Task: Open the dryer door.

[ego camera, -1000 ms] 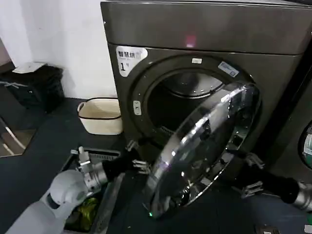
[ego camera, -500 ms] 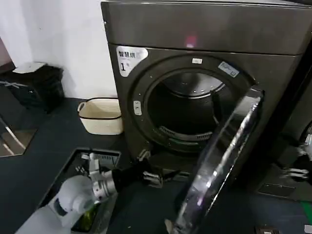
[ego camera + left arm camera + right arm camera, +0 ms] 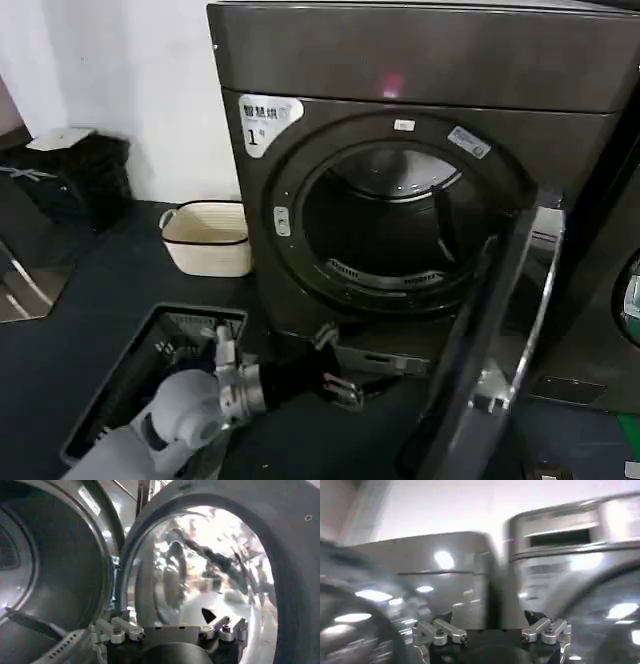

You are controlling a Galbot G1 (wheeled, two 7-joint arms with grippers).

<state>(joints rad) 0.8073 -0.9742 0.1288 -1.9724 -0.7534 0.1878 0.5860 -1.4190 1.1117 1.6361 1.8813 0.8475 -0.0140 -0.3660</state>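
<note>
Door-opening, final stage: I find the dryer door (image 3: 500, 350) swung edge-on at the right of the dryer (image 3: 400, 180), drum exposed; left gripper (image 3: 335, 370) low beneath the opening, jaws spread and empty; next, I judge, move it right to push the door further open.

The dryer (image 3: 400, 150) stands ahead, its dryer door (image 3: 490, 370) swung out to the right of the drum hole, edge-on. The left gripper (image 3: 335, 365) sits low before the machine, left of the door. A basket (image 3: 207, 238) lies left of the dryer, against the wall.
</note>
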